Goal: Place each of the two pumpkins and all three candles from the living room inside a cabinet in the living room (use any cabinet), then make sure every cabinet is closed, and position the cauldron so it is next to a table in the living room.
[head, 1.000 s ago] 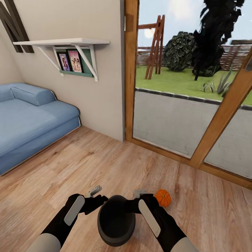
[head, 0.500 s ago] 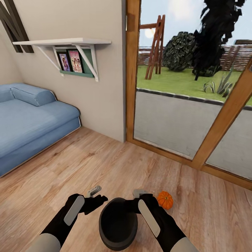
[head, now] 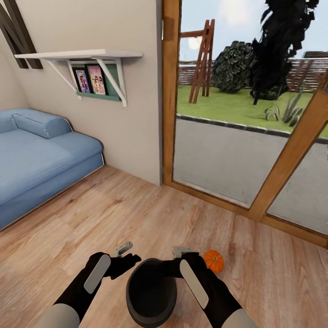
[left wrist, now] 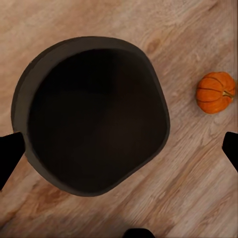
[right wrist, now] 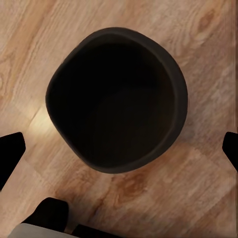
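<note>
The cauldron (head: 151, 291) sits on the wooden floor (head: 136, 214) directly in front of the robot, between its two arms: the left gripper (head: 122, 249) is just to its left, the right gripper (head: 181, 250) just to its right. A pumpkin (head: 213, 261) lies on the floor to the right of the cauldron, near it but apart. Further off on the left stands a sofa (head: 41, 155) against the wall, with a shelf (head: 77, 55) mounted above it. A glass door (head: 246, 105) stands ahead on the right, and a garden lies behind it
</note>
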